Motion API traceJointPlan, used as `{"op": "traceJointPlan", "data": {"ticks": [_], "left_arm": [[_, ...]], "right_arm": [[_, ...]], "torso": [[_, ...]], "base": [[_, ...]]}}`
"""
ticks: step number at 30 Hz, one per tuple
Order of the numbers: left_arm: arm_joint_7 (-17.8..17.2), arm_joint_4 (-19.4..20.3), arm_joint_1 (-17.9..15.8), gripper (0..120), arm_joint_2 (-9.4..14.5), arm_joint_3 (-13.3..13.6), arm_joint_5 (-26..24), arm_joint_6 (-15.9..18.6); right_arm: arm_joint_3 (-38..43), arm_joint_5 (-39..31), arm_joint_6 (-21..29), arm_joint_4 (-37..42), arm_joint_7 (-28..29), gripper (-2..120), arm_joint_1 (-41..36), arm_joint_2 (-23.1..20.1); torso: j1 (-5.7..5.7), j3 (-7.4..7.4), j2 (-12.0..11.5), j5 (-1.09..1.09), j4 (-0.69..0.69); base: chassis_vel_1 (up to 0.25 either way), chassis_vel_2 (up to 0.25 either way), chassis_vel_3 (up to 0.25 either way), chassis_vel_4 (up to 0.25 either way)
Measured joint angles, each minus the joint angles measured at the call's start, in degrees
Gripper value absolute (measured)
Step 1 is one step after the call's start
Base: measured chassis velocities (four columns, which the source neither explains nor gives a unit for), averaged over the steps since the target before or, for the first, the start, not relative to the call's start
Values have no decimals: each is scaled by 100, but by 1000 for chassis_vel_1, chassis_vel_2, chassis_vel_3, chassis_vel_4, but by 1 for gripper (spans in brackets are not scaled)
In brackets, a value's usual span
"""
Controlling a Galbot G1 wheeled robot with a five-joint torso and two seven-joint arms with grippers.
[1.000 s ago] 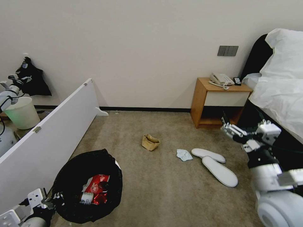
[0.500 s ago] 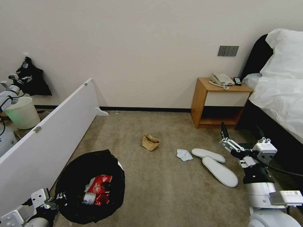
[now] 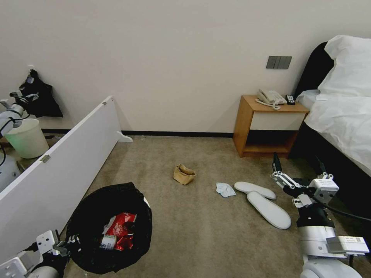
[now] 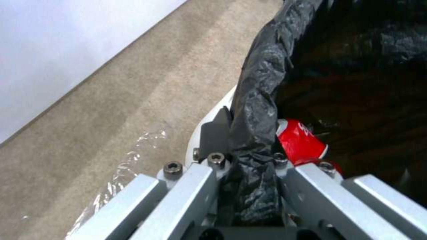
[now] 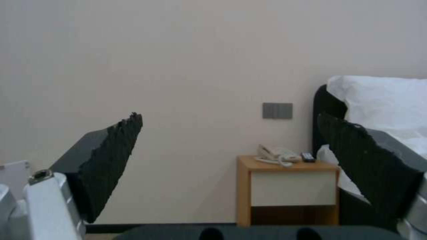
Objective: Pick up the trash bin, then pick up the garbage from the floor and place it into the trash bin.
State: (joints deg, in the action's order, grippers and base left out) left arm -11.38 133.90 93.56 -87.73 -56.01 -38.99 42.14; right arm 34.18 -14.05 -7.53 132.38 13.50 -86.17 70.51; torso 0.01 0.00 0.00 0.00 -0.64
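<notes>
Broadly, beige floor (image 3: pixel 201 231) fills the middle of the head view. The trash bin (image 3: pixel 110 227), lower left, already holds a red packet (image 3: pixel 120 227), its rim pinched between the left gripper's (image 4: pixel 249 166) fingers. Two white slippers (image 3: pixel 266 206), a tissue (image 3: pixel 225 189) and a brown paper bag (image 3: pixel 184 174) lie mid-frame. The right gripper (image 3: pixel 297 166), lower right, hangs to the right of the slippers, fingers spread wide; the next pickup likely means lowering onto them. A bedside cabinet (image 3: pixel 266 125) stands behind.

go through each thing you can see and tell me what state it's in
Black-bagged round white trash bin: rim clamped, red packet inside.
Left pincer: shut on bin rim.
Right pincer: open, empty, above floor.
Brown paper bag: on carpet.
Two white slippers: on carpet.
</notes>
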Motion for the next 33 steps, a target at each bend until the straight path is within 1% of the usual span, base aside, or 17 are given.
{"op": "traceJointPlan", "data": {"ticks": [6,14,18,22,24,26,29,33], "left_arm": [[0,-16,-2,2,18,-21,-4,0],[-4,-61,-10,2,17,-41,-8,0],[-53,-99,-17,2,24,-81,-16,0],[-71,-123,-9,2,30,-105,-17,0],[-84,-134,0,2,34,-135,-24,0],[-87,-139,2,2,35,-146,-29,0],[-88,-151,2,2,43,-173,-44,0],[-91,-159,3,2,51,-208,-76,0]], "right_arm": [[-16,16,-6,-28,0,100,-7,22],[-28,16,-7,-53,-1,100,-1,23],[-19,14,-19,-75,-1,100,2,14],[-16,15,-40,-97,0,100,4,3],[-17,15,-64,-117,0,100,18,-3],[-21,15,-72,-122,-1,100,23,-3],[-28,11,-89,-123,-1,100,23,-5],[-36,9,-113,-126,-3,100,13,-10]], "torso": [[0,0,0,0,0],[0,0,0,0,0],[0,0,0,0,-4],[0,0,0,0,-4],[0,0,0,0,2],[0,0,0,0,3],[0,0,0,0,0],[0,0,0,0,0]], "base": [[-41,-39,-39,-44],[-94,-78,-70,-74],[-96,-105,-95,-97],[-75,-70,-57,-69],[-19,-26,-1,-18],[0,0,0,0],[0,0,0,0],[0,0,0,0]]}}
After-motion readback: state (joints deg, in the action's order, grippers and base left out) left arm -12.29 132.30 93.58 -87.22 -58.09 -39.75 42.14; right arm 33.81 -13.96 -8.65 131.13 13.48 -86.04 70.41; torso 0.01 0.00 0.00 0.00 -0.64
